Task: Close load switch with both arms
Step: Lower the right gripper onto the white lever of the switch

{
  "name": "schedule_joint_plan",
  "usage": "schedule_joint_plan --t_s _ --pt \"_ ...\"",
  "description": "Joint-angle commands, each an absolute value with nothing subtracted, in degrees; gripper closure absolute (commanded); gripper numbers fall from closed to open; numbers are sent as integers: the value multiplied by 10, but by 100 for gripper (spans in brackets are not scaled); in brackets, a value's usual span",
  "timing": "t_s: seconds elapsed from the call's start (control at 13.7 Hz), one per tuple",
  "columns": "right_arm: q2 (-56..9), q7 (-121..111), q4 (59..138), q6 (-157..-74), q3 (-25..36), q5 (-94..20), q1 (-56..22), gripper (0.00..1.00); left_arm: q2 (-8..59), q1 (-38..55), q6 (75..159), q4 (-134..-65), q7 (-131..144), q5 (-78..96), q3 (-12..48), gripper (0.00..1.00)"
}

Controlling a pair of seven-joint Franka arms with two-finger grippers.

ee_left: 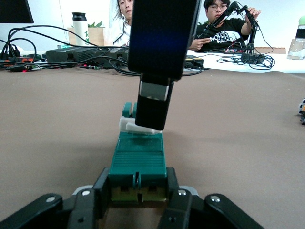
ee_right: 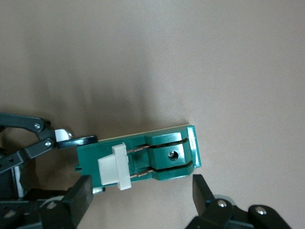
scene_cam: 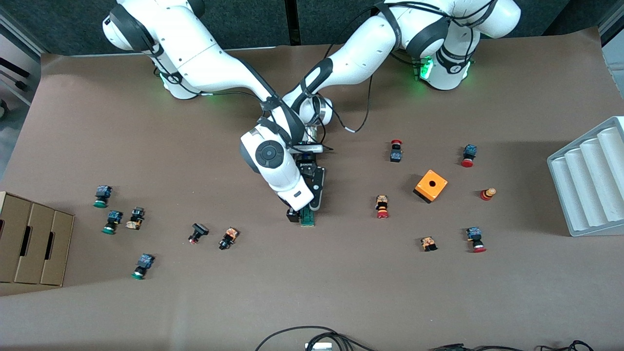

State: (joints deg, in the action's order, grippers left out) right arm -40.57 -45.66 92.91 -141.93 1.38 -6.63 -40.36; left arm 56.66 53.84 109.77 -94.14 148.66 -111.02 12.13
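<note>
The load switch (scene_cam: 307, 218) is a narrow dark-green block lying in the middle of the table, lengthwise toward the front camera. My left gripper (ee_left: 138, 191) is low over the table and shut on the end of the load switch (ee_left: 138, 160) that lies farther from the front camera. My right gripper (ee_right: 143, 193) hangs open over the load switch (ee_right: 164, 155). One of its fingers (ee_left: 153, 107) stands at the white end piece (ee_left: 136, 128). I cannot tell whether they touch. In the front view the right arm's hand covers much of both grippers.
Several push buttons lie scattered toward both ends of the table. An orange box with a hole (scene_cam: 430, 185) sits toward the left arm's end, with a grey ribbed tray (scene_cam: 590, 180) at that edge. A cardboard box (scene_cam: 34, 243) stands at the right arm's end.
</note>
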Motion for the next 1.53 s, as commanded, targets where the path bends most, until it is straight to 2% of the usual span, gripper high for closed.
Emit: schedule_joint_plan --t_s 0.0,1.46 --pt "-396 -461 943 -1426 15 -73 -407 6 588 543 1105 -927 1496 -1117 117 58" --pt "-418 -465 938 -1463 13 -40 -417 7 589 543 1106 -927 1496 -1117 117 57"
